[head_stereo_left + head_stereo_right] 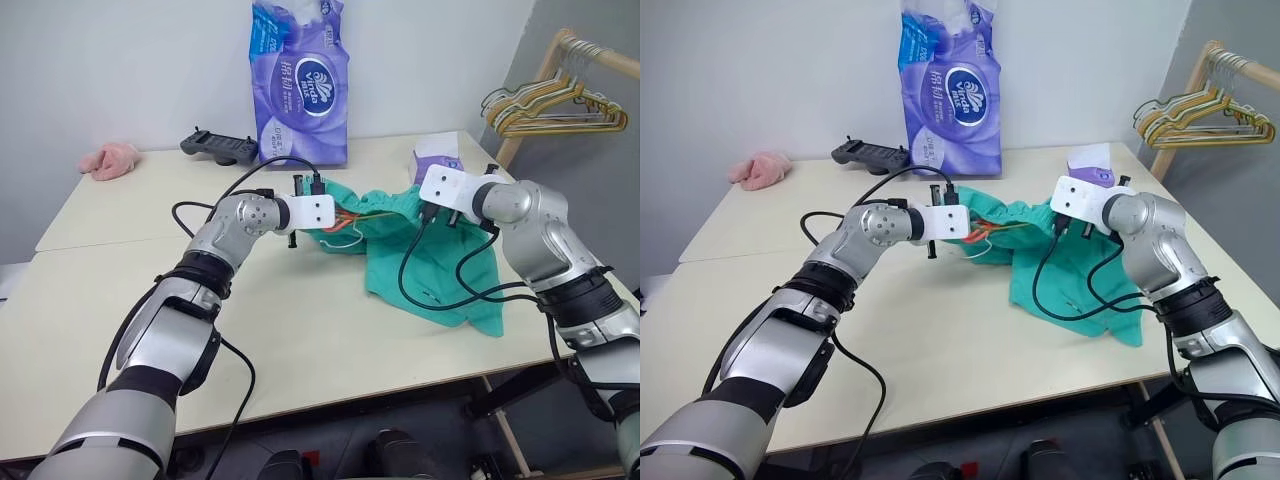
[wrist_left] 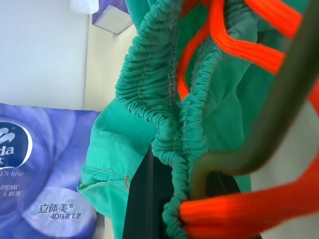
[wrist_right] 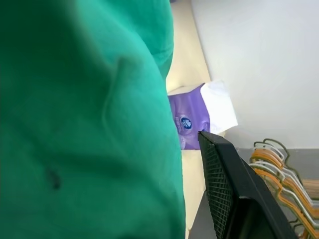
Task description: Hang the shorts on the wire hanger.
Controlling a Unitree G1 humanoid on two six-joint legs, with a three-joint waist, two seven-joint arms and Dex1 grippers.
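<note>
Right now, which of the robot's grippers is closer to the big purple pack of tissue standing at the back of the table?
The left. The left gripper is just in front of the purple pack, at the shorts' waistband. The right gripper is farther off to the side, by the small tissue box.

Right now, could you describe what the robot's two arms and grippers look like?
Both arms are silver-grey metal shells with black joint bands. Each wrist carries a white block, and loose black cables loop along both. The left gripper and right gripper have black fingers; that finger's inner face is cross-hatched.

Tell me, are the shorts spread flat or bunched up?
Bunched up. The shorts lie crumpled on the table, waistband gathered around the wire hanger at the left gripper.
</note>
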